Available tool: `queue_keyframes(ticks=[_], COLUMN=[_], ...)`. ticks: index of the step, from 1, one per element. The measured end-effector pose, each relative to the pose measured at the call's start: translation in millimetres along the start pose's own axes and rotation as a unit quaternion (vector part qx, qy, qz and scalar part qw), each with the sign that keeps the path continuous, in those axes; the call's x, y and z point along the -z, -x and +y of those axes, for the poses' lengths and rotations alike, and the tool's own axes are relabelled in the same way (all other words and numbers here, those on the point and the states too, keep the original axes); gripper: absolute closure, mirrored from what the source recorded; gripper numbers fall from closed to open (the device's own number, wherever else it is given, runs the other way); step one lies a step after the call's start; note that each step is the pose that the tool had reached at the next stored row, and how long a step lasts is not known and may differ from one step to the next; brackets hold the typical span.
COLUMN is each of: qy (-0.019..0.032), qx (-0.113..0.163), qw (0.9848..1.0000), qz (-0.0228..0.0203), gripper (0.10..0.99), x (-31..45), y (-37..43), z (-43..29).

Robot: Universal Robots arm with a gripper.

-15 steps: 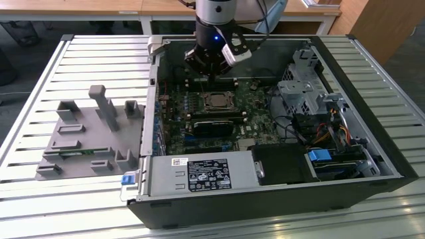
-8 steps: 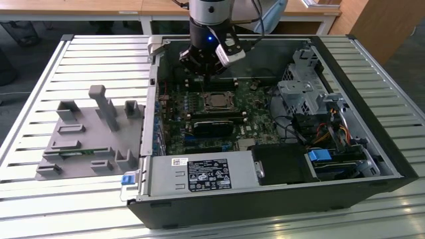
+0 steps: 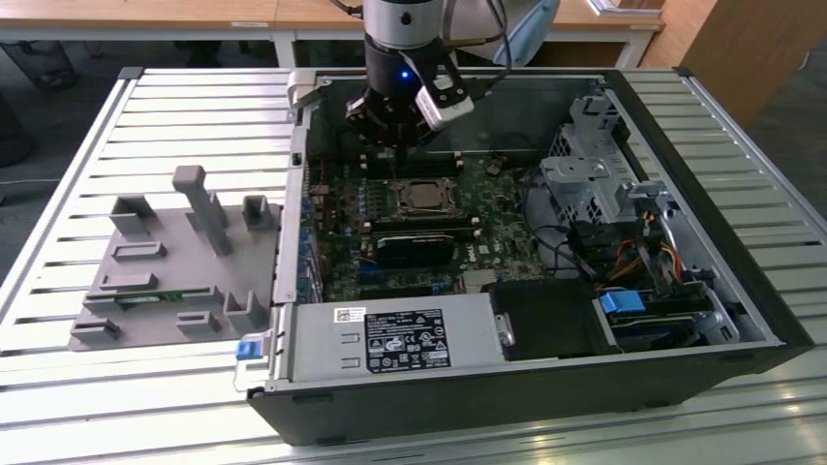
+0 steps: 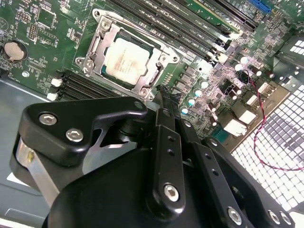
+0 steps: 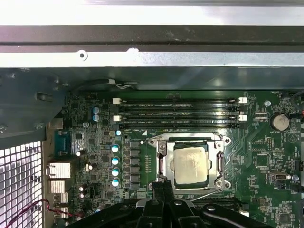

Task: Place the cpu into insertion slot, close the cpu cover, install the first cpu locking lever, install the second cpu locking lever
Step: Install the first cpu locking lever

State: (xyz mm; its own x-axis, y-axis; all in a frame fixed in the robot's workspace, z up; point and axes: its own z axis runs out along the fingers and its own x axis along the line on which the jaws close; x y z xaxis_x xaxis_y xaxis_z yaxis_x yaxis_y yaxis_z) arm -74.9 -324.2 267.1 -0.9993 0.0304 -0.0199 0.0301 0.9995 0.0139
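Slatted metal bench (image 3: 77,407) carries an open case (image 3: 517,412) lying on its side, with a grey fixture (image 3: 168,262) beside it at the exterior view's left. Nearest inside sits the power supply (image 3: 387,339). Past it is the board, with the cpu (image 5: 190,164) seated in the slot (image 4: 97,14) and the cover (image 5: 164,159) lying down around it. Whether the thin levers are hooked I cannot tell. Just beyond, the pincer (image 5: 162,187) hangs clenched on nothing, tips at the slot's corner. A slip off a springy lever could, I judge, drive the tips into the capacitors (image 5: 115,164) just beside, or scrape the board. Memory slots (image 5: 175,114) flank the slot, cables (image 3: 607,257) crowd the exterior view's right, and the case's far wall hems the arm in.
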Motion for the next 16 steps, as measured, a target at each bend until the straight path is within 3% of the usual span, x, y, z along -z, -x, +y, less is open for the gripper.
queue_keyframes(ticks=[10,16], qy=[0.0,0.0001], qx=[0.0,0.0], qw=[1.0,1.0], qz=[-0.0001,-0.0002], gripper=[0.98,0.98], x=[0.0,-0.6], y=[-1.3,-9.0], z=[-0.1,0.8])
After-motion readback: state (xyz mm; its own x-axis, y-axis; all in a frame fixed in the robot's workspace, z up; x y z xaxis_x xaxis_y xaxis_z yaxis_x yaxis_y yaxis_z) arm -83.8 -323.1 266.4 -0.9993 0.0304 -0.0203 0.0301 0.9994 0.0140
